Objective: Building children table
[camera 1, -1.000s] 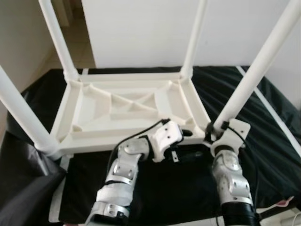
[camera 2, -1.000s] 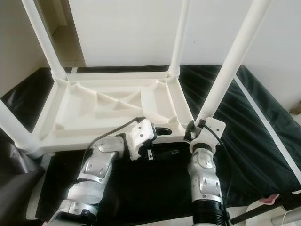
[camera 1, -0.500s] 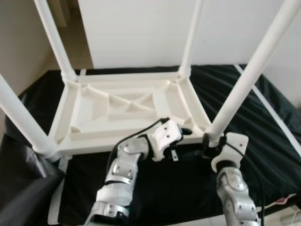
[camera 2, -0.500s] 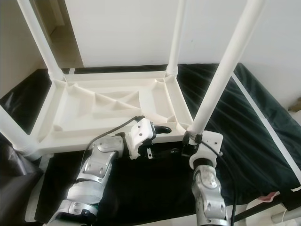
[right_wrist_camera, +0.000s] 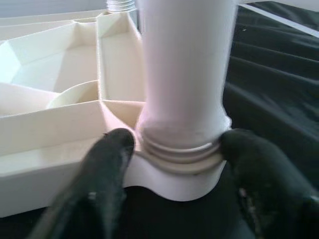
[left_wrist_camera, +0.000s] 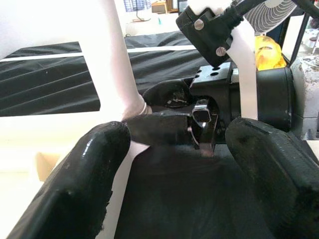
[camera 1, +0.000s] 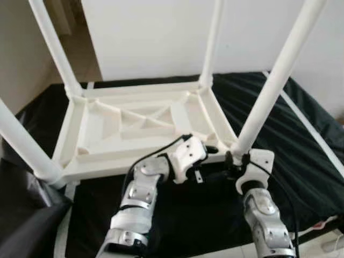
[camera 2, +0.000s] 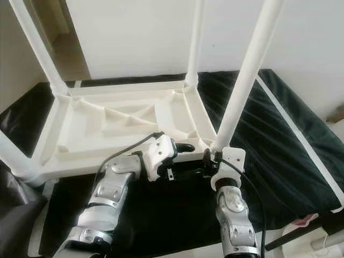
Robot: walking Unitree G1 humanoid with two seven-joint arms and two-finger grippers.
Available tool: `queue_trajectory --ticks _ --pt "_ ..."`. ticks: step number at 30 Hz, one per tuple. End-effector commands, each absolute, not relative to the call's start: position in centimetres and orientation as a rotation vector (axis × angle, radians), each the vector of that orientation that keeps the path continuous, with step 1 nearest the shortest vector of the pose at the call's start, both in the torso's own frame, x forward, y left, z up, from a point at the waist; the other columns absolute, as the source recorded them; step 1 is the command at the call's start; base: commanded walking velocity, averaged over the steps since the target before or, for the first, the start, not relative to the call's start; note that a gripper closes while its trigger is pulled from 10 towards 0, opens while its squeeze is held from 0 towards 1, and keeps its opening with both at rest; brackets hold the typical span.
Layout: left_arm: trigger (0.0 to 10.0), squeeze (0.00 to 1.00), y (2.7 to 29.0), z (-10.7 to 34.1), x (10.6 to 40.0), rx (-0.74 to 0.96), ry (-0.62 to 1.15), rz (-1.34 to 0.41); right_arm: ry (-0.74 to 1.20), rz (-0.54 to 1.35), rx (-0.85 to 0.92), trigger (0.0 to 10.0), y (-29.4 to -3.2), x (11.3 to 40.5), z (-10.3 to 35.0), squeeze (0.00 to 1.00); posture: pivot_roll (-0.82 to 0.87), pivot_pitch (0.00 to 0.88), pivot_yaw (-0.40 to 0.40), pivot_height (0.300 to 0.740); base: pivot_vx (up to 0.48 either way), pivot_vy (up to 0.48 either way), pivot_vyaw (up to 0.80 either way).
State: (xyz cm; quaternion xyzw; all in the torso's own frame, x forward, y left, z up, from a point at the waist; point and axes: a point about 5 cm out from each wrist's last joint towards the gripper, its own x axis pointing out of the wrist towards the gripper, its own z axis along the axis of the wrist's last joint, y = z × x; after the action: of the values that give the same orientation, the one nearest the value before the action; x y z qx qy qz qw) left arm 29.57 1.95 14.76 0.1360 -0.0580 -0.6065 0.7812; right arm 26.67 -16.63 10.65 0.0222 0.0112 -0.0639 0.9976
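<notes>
Main risk: the near-right leg (camera 1: pixel 269 88) was not fully seated. The right wrist view showed thread rings (right_wrist_camera: pixel 182 149) exposed at its base, so it could wobble or cross-thread if twisted off-axis, and the tall pole could lean and lever the socket. The right claw (right_wrist_camera: pixel 174 144) sat at the very base with a black finger on each side of the leg, touching or nearly so. That low grip looked weak for turning, and slip seemed likely on smooth plastic. The left claw (camera 1: pixel 207 152) rested at the near rim of the tabletop (camera 1: pixel 140 126), just beside that corner, its fingers spread wide with nothing between them. If it did not brace the top, the whole piece could likely slide or rotate on the soft black sheet (camera 1: pixel 306 145) while the leg was turned.

The children's table was white plastic and lay upside down on a bed covered by that black sheet, ribbed underside up. Diagonal stiffening ribs and shallow compartments showed inside the frame. Four white round legs stood up from the corners: far-left leg (camera 1: pixel 54 48), far-right leg (camera 1: pixel 212 43), near-left leg (camera 1: pixel 24 145), and the one being worked. All looked upright or nearly so. A white wall stood behind.
</notes>
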Motion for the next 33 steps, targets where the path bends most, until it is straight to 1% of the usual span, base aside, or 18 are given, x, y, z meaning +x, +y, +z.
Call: queue_trajectory --ticks 1,3,4,7,8,10,11,14,15,17,18,20,22,28,30,31,33 --pt "10.0 0.0 1.5 16.6 31.1 0.22 -0.222 -0.921 -0.02 -0.121 0.045 0.0 -16.3 27.1 11.3 0.0 -0.06 0.0 -0.013 0.74 0.0 0.0 0.0" --pt "10.0 0.0 1.5 16.4 30.9 0.219 -0.22 -0.93 -0.021 -0.129 0.049 0.0 -16.4 27.1 11.4 0.0 -0.06 0.0 -0.015 0.74 0.0 0.0 0.0" --pt "10.0 0.0 1.6 16.3 30.8 0.223 -0.217 -0.938 -0.019 -0.15 0.051 4.0 -16.6 27.2 11.4 0.0 -0.06 0.0 -0.016 0.74 0.0 0.0 0.0" --pt "10.0 0.0 1.6 16.2 30.7 0.225 -0.214 -0.943 -0.018 -0.164 0.053 4.0 -16.7 27.2 11.4 0.0 -0.06 0.0 -0.017 0.74 0.0 0.0 0.0" --pt "10.0 0.0 1.7 15.9 30.5 0.23 -0.206 -0.956 -0.019 -0.195 0.057 10.0 -17.2 27.3 11.4 0.0 -0.06 0.0 -0.017 0.74 0.0 0.0 0.0" --pt "10.0 0.0 1.7 15.9 30.5 0.23 -0.206 -0.956 -0.019 -0.195 0.057 10.0 -17.2 27.3 11.4 0.0 -0.06 0.0 -0.017 0.74 0.0 0.0 0.0" --pt "10.0 0.0 1.7 15.6 30.3 0.243 -0.196 -0.971 -0.02 -0.225 0.054 10.0 -17.7 27.5 11.5 0.0 -0.06 0.0 -0.018 0.74 0.0 0.0 0.0" --pt "10.0 0.0 2.2 14.3 29.5 0.276 -0.158 -1.006 -0.015 -0.35 0.034 10.0 -20.8 28.0 11.8 0.0 -0.06 0.0 -0.016 0.74 0.0 0.0 0.0" --pt "10.0 0.0 2.2 14.3 29.5 0.276 -0.158 -1.006 -0.015 -0.35 0.034 10.0 -20.8 28.0 11.8 0.0 -0.06 0.0 -0.016 0.74 0.0 0.0 0.0" --pt "10.0 0.0 2.6 14.1 29.4 0.282 -0.149 -0.991 -0.013 -0.4 0.023 10.0 -22.5 28.0 11.9 0.0 -0.05 0.0 -0.017 0.74 0.0 0.0 0.0" --pt "10.0 0.0 2.6 14.1 29.4 0.282 -0.149 -0.991 -0.013 -0.4 0.023 10.0 -22.5 28.0 11.9 0.0 -0.05 0.0 -0.017 0.74 0.0 0.0 0.0" --pt "10.0 0.0 3.2 14.2 29.9 0.287 -0.146 -0.943 -0.011 -0.439 0.001 10.0 -23.9 28.0 11.9 0.0 -0.05 0.0 -0.018 0.74 0.0 0.0 0.0" --pt "10.0 0.0 3.9 14.3 30.5 0.3 -0.145 -0.876 -0.01 -0.468 -0.013 10.0 -24.8 28.0 12.0 0.0 -0.04 0.0 -0.019 0.74 0.0 0.0 0.0" --pt "10.0 0.0 4.7 14.4 31.0 0.312 -0.141 -0.824 -0.009 -0.459 -0.014 10.0 -24.5 28.0 11.9 0.0 -0.04 0.0 -0.019 0.74 0.0 0.0 0.0" --pt "10.0 0.0 6.3 14.4 31.6 0.338 -0.132 -0.733 0.0 -0.409 0.012 10.0 -22.7 28.0 11.4 0.0 -0.03 0.0 -0.016 0.74 0.0 0.0 0.0" --pt "10.0 0.0 6.3 14.4 31.6 0.338 -0.132 -0.733 0.0 -0.409 0.012 10.0 -22.7 28.0 11.4 0.0 -0.03 0.0 -0.016 0.74 0.0 0.0 0.0" --pt "10.0 0.0 8.3 14.4 32.3 0.362 -0.111 -0.628 0.015 -0.343 0.038 10.0 -20.6 27.9 10.8 0.0 -0.03 0.0 -0.013 0.74 0.0 0.0 0.0"
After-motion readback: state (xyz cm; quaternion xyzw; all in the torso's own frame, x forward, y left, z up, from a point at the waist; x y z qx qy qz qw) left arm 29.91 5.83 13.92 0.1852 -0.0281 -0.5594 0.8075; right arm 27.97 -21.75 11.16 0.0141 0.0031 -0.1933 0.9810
